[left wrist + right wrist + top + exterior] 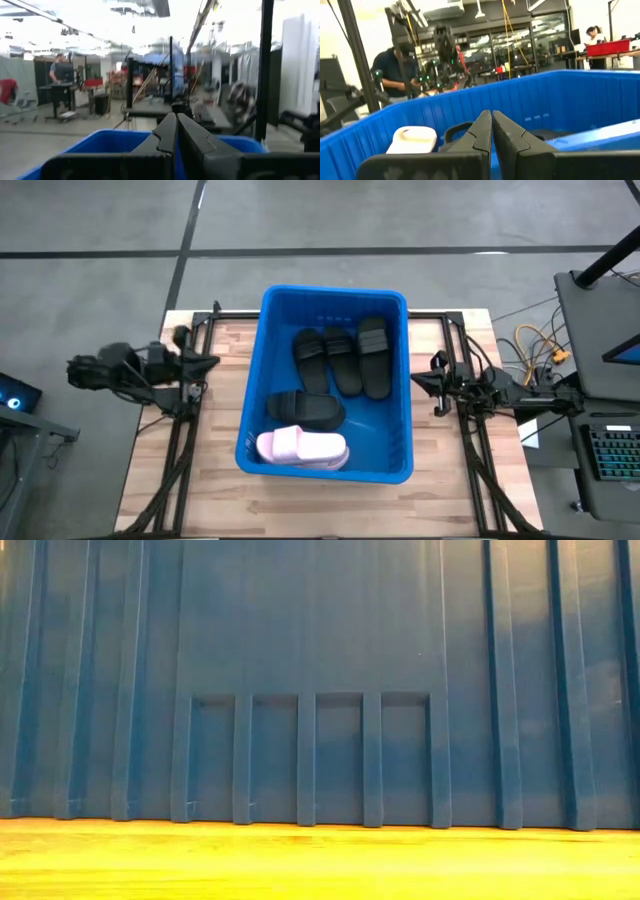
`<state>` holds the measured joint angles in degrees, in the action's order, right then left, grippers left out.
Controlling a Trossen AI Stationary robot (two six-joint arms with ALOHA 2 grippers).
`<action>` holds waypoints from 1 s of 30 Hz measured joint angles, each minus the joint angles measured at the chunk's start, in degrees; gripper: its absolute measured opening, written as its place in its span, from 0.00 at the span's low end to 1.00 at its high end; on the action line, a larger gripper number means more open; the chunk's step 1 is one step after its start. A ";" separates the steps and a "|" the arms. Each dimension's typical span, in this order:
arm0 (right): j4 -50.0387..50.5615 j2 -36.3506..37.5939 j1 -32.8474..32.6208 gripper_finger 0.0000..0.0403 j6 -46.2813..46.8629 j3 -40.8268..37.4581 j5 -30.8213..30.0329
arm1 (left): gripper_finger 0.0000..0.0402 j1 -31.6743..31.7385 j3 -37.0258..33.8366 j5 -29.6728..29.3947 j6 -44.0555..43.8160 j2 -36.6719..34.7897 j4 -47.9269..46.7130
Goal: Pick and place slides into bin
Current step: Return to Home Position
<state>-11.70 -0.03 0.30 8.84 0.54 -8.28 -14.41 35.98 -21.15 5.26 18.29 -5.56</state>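
The blue bin (260, 350) stands in the middle of the table; its wall fills the low view (320, 680). Inside lie several black slides (345, 355) side by side at the far end, one black slide (305, 410) nearer, and the pink slides (300, 447) at the near end. My left gripper (205, 362) is shut and empty, left of the bin above its rim height (175, 127). My right gripper (437, 376) is shut and empty, right of the bin (491, 125).
Bare wooden table (220, 500) lies near the front edge and on both sides of the bin. A keyboard (615, 455) and cables (535, 345) lie off the table's right. People (395, 70) stand at benches in the room behind.
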 joint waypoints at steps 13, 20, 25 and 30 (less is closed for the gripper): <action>-1.12 -0.11 0.00 0.02 3.37 0.00 -4.47 | 0.00 1.80 -26.45 -0.28 -4.50 -7.82 22.25; -1.04 -0.11 0.00 0.02 4.69 0.00 -6.86 | 0.00 7.87 -30.11 3.11 -6.47 -16.87 19.31; -1.04 -0.11 0.00 0.02 4.66 0.00 -6.90 | 0.00 8.31 -30.46 6.12 -6.45 -16.36 13.88; -1.01 -0.11 0.00 0.02 4.56 0.00 -6.82 | 0.00 8.33 -34.39 6.61 -9.40 -16.70 13.46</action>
<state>-12.71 -0.14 0.30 13.39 0.54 -15.10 -6.09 1.59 -14.53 -4.14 1.59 7.90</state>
